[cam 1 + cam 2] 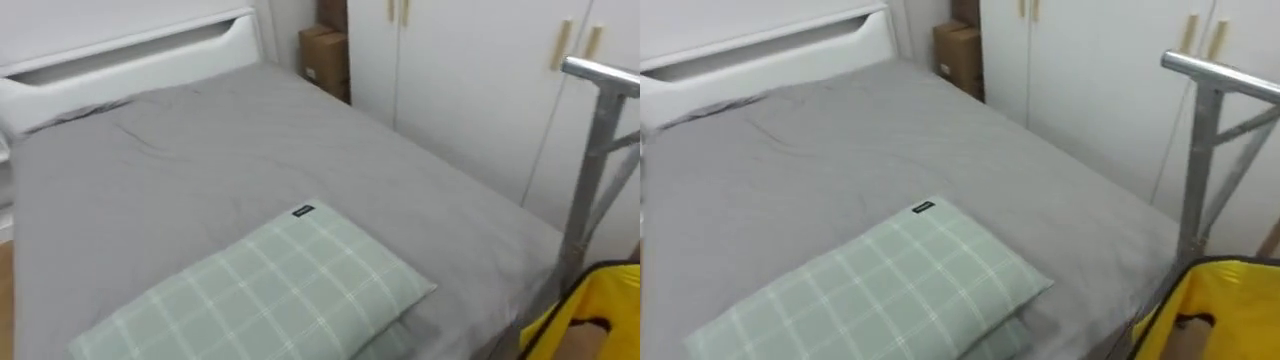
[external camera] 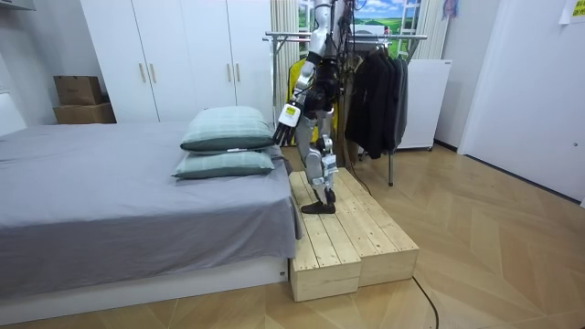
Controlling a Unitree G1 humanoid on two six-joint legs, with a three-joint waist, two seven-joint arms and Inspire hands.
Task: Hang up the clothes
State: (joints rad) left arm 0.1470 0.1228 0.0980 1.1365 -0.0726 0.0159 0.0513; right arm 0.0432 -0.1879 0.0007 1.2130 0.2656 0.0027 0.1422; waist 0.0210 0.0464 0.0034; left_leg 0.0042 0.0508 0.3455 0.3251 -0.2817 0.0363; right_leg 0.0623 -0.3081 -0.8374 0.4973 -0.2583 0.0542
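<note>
A yellow garment [image 1: 592,308] hangs at the lower right of the eye views, below the metal clothes rack's bar [image 1: 603,73]. In the room view the rack [image 2: 302,37] stands behind the robot, with the yellow garment [image 2: 294,78] on it and several dark clothes [image 2: 379,91] further along. The robot stands on a wooden platform [image 2: 352,233] at the bed's corner and faces the bed. My left hand [image 2: 283,123] hangs low beside the pillows, with nothing seen in it.
A grey bed [image 1: 230,150] lies ahead, with a green checked pillow [image 1: 270,290] stacked on another one [image 2: 224,164]. White wardrobes [image 1: 470,70] line the wall and cardboard boxes [image 1: 325,55] stand in the corner. A white cabinet [image 2: 428,91] stands past the rack.
</note>
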